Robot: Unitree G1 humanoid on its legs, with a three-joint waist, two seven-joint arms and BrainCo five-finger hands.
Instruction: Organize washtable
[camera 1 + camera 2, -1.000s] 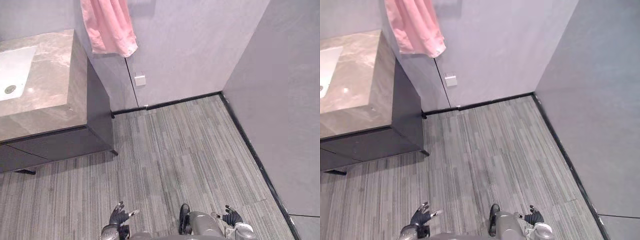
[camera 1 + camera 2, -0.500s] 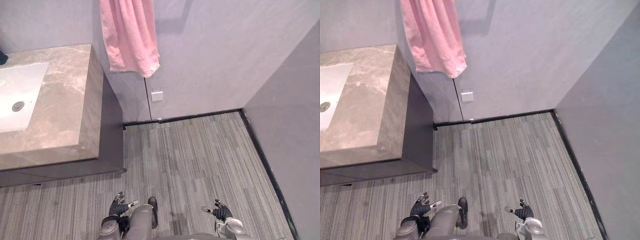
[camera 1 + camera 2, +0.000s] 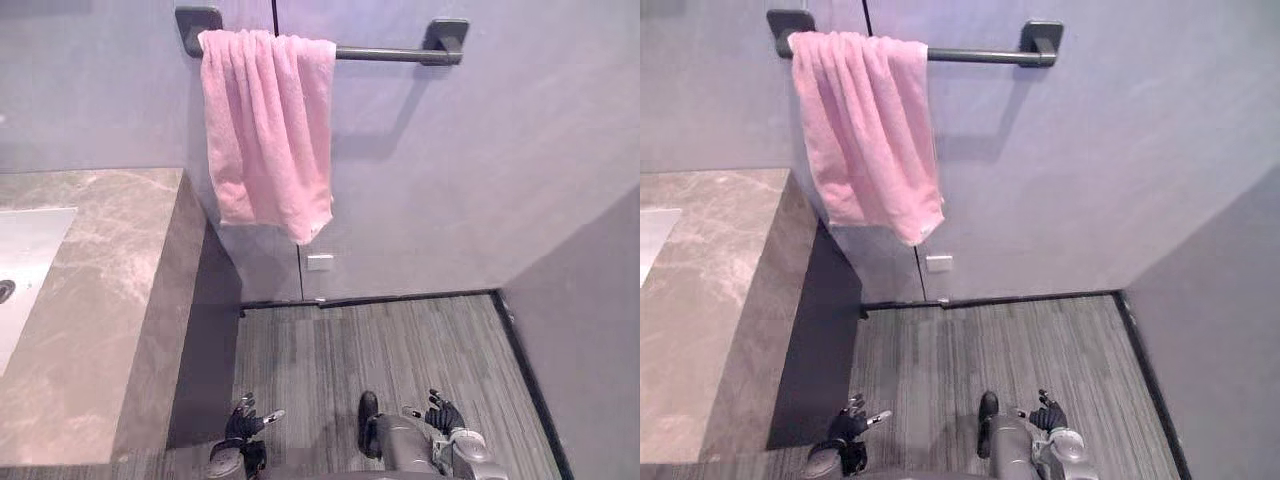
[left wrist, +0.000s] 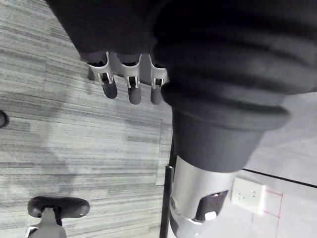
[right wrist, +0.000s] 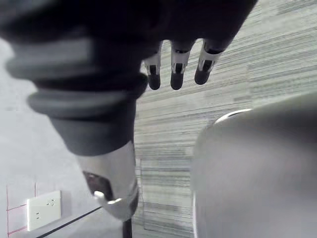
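A pink towel hangs folded over the left end of a dark wall rail. The marble washtable runs along the left, with a corner of its white basin at the edge. My left hand hangs low near the floor beside the washtable's dark cabinet, fingers straight and relaxed, holding nothing. My right hand hangs low on the other side, its fingers also loose and empty. Both hands are far below the towel and the counter.
A grey wall stands ahead with a white socket plate below the towel. A second wall closes in on the right. Grey striped flooring lies between the cabinet and that wall, edged by a black skirting.
The camera has tilted up: the towel rail and the whole towel have come into sight and the floor has slid down. Both hands stay low and empty.
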